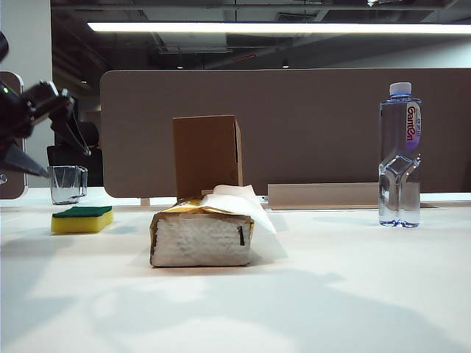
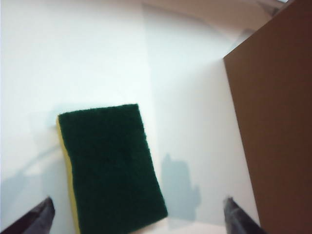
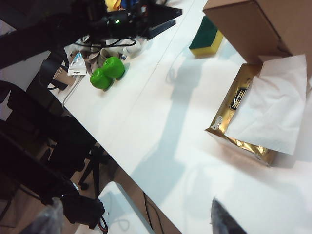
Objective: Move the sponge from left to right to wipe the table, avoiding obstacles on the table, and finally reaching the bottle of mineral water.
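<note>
Lying flat on the white table [image 1: 309, 294] at its left end, the sponge [image 1: 82, 219] is a small yellow foam block with a dark green scouring layer facing up, untouched. In the left wrist view the green top [image 2: 109, 165] looks rough and fibrous, with a thin yellow edge showing along one side.

Left gripper [image 1: 40, 143] hangs in the air above and slightly left of the sponge, jaws wide apart, nothing between them; both dark fingertips [image 2: 38, 219] show at the frame edge either side of the sponge.

Right gripper [image 3: 131, 222] is high above the near side of the table, looking down on the tissue pack; two blurred fingertips [image 3: 222, 219] stand well apart, holding nothing.

Tissue pack [image 1: 202, 234], gold-edged with one white sheet sticking out, sits mid-table, with the brown cardboard box [image 1: 207, 156] upright just behind it. Clear glass cup [image 1: 68, 184] stands behind the sponge. Bottle of mineral water [image 1: 399, 156], white cap, purple-white label, stands upright far right.
</note>
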`<state>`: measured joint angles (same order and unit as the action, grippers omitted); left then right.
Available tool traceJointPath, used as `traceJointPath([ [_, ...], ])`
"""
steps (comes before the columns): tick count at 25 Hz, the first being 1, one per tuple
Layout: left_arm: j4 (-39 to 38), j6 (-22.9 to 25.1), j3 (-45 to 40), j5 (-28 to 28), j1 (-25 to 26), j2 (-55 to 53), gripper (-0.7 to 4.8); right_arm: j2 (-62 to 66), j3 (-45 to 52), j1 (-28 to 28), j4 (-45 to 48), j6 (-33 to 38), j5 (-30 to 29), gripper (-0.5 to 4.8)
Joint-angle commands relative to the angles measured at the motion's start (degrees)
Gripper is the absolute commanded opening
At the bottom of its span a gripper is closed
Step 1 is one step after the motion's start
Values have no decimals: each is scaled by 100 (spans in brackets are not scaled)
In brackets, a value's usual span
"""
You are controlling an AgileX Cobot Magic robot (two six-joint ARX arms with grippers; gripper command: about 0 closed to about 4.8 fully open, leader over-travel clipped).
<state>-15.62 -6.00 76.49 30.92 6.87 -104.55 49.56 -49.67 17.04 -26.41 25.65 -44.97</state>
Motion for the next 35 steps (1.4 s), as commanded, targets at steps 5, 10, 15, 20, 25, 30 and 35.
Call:
traceJointPath([
  [5,-236,160,417,-15,-4,-562,479,52,-31,24,92,-15,-2,388],
  [10,-184,304,426,-144,-4,-793,479,52,-31,26,90,-13,-15,389],
  [15,-210,302,573,-155,-4,-1051,479,57,-31,28,90,-15,-20,388],
  [20,-306,299,831,-155,-11,-1305,479,68,-31,26,87,-13,-22,388],
  [25,-315,302,887,-205,-11,-1390,479,96,-31,26,87,-13,-37,388],
  [30,-291,302,920,-282,-11,-1493,479,96,-31,26,87,-13,-35,388],
  [35,-216,299,929,-330,-142,-1628,479,96,-31,26,81,-11,-35,388],
])
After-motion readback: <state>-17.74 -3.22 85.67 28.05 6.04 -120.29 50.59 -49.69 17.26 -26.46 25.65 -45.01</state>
